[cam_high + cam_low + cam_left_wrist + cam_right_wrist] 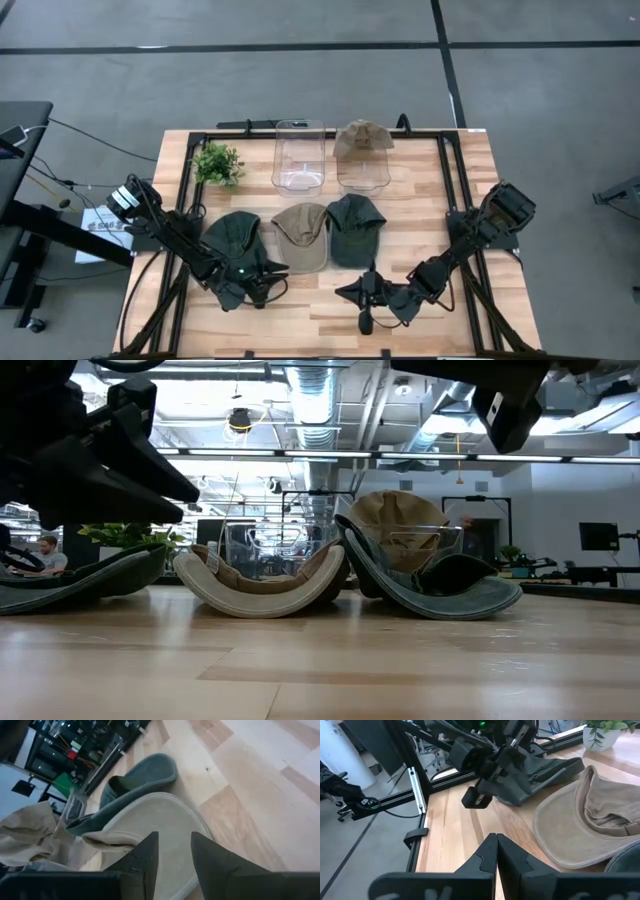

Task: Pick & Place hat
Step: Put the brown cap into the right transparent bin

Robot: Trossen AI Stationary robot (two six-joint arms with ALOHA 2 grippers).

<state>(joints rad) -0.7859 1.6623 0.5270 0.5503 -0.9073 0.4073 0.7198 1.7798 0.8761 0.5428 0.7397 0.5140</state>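
Three caps lie in a row mid-table, each with its brim toward the near edge: a dark green cap (232, 240), a tan cap (300, 237) and another dark green cap (353, 228). A further tan hat (362, 140) sits on top of the right clear container (362, 172). My left gripper (275, 287) is open just before the tan cap's brim (160, 815), with nothing between its fingers (175, 847). Near the table's front edge my right gripper (347, 292) is shut and holds nothing (496, 842).
An empty clear container (299, 155) stands at the back beside the one bearing the hat. A small potted plant (217, 163) is at the far left. A black frame (455, 170) rims the table. Bare wood (310, 320) lies between the two grippers along the near edge.
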